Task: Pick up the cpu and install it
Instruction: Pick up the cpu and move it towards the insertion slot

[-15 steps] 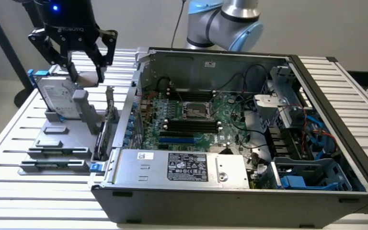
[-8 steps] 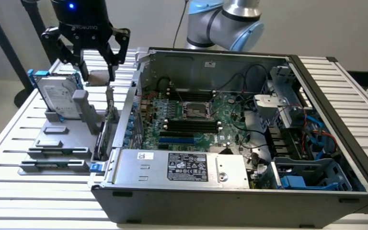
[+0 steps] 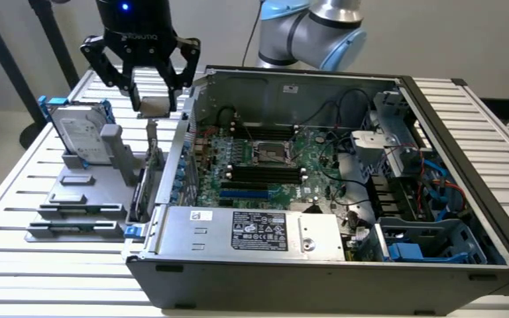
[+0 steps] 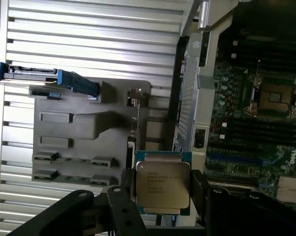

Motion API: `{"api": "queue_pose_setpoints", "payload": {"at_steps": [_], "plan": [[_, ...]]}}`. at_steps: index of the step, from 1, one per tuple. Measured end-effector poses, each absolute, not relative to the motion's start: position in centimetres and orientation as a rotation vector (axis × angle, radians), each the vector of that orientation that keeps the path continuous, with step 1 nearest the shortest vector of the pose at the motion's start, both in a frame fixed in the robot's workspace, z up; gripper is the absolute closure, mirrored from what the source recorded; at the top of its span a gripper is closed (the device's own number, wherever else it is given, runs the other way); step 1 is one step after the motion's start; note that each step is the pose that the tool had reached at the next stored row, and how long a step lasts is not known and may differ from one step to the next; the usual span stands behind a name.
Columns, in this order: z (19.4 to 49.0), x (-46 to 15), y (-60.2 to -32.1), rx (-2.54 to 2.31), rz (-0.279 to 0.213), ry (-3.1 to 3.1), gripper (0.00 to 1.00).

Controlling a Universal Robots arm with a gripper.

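Hand point(image 3: 154, 98) grasping the cpu point(image 4: 162, 183) by opposite edges, just outside the open case point(image 3: 325, 281), presumably leaving its underside free for the empty socket point(image 4: 275, 97).

In the exterior view, even, diffuse white light is provided; the slatted table point(image 3: 7, 218) is rendered pale and only soft shadows are cast. The computer case point(image 3: 325, 278) interior is shaded. In the wrist view, the slats are washed out by glare, the motherboard point(image 4: 246, 123) is dim, a soft sheen is carried by the cpu point(image 4: 162, 177), and the claw point(image 4: 162, 196) is reduced to a dark silhouette.
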State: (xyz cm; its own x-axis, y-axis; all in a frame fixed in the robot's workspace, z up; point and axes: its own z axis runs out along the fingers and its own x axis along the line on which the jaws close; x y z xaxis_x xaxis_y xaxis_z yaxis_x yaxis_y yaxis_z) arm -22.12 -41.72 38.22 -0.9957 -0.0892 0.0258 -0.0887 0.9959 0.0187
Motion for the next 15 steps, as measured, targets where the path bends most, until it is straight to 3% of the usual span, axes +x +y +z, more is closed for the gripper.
{"api": "queue_pose_setpoints", "payload": {"at_steps": [15], "plan": [[38.2, -16.3, -41.4, 0.139, -0.004, -3.112, 0.45]]}}
